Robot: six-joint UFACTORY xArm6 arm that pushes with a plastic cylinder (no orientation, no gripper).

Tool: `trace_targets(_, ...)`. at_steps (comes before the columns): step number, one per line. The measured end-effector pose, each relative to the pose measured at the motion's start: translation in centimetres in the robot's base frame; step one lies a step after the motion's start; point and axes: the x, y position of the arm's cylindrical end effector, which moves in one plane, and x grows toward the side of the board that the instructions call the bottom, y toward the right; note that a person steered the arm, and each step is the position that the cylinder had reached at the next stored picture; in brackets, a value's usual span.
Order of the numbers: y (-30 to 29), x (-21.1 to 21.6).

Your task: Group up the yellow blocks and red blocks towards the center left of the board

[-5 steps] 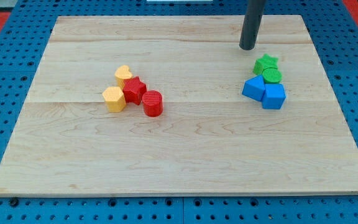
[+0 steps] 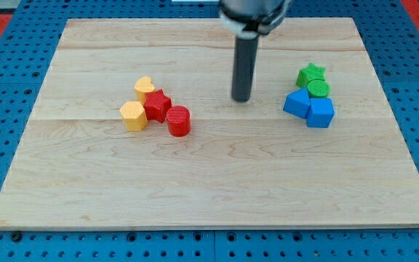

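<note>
My tip (image 2: 241,99), the bare lower end of a dark upright rod with nothing to open or close, rests on the wooden board (image 2: 209,182) touching no block.

The tip sits a little toward the top edge and slightly right of the middle, between two clusters and apart from both. Left of centre, four blocks huddle together: a yellow heart-like block (image 2: 145,86) nearest the top edge, a red star block (image 2: 158,104) touching it just below, a yellow hexagonal block (image 2: 133,115) against the star's left side, and a red cylinder (image 2: 179,121) at its lower right. Near the right edge sits a second cluster: a green star block (image 2: 310,73), a green round block (image 2: 318,89) below it, then two blue blocks (image 2: 309,108) side by side.
</note>
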Motion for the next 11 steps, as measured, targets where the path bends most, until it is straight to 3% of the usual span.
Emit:
trace_targets(1, -0.8, 5.5)
trace_targets(3, -10.5, 1.6)
trace_targets(4, -13.4, 2.6)
trace_targets(5, -10.8, 5.4)
trace_targets(6, -11.8, 6.4)
trace_targets(7, -16.6, 5.8)
trace_targets(8, -17.5, 6.1)
trace_targets(10, -21.5, 9.7)
trace_targets(11, -21.2, 7.1)
